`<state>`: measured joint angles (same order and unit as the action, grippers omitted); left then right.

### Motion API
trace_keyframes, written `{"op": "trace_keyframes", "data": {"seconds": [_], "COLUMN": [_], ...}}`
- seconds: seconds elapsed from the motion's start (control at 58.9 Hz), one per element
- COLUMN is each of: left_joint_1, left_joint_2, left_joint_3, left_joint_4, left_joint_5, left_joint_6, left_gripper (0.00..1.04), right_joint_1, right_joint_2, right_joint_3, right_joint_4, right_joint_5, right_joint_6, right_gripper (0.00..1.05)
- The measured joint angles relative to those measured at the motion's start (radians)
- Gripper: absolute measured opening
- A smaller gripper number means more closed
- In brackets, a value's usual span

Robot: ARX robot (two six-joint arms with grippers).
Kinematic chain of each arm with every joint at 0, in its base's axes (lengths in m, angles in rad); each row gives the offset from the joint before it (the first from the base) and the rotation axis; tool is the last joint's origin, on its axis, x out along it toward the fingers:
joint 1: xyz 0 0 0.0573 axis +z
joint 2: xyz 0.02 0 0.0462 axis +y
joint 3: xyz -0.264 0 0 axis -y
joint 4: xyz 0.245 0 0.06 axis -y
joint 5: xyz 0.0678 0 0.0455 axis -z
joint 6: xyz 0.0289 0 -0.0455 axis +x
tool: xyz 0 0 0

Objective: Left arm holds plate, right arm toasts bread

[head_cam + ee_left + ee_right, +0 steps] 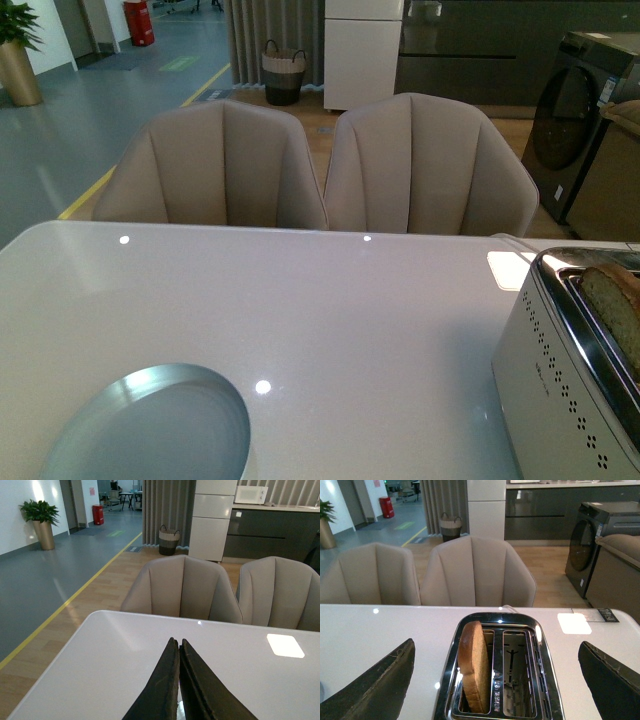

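Left end effector has its two dark jaws pressed together, holding nothing; right end effector has its jaws spread wide apart

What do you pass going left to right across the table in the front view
plate → bare white table → toaster → bread standing in the toaster's slot
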<state>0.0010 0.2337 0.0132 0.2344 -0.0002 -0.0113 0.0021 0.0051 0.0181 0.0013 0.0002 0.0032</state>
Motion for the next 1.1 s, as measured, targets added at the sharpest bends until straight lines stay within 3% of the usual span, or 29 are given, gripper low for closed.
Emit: {"op": "trace_keyframes", "data": {"seconds": [0.221,0.289,0.798,1.103], "left_joint_1": [0.0,0.0,0.0,0.0], "left_joint_2": [-0.063,-0.199,-0.227,-0.227], "left_joint_3": [0.0,0.0,0.0,0.0], "left_joint_4": [-0.063,-0.222,-0.233,-0.233], "left_joint_5": [0.0,0.0,0.0,0.0], "left_joint_6": [0.0,0.0,0.0,0.0], "left_gripper": [0.03,0.03,0.03,0.59], "right_joint_1": [0.0,0.0,0.0,0.0], "right_joint_2": [0.0,0.0,0.0,0.0], "right_joint_3": [0.0,0.0,0.0,0.0], "right_joint_4": [0.0,0.0,0.0,0.0], "right_joint_5": [0.0,0.0,0.0,0.0], "right_joint_6": [0.0,0.0,0.0,0.0], "right_gripper": [0.96,0.96,0.96,0.96]}}
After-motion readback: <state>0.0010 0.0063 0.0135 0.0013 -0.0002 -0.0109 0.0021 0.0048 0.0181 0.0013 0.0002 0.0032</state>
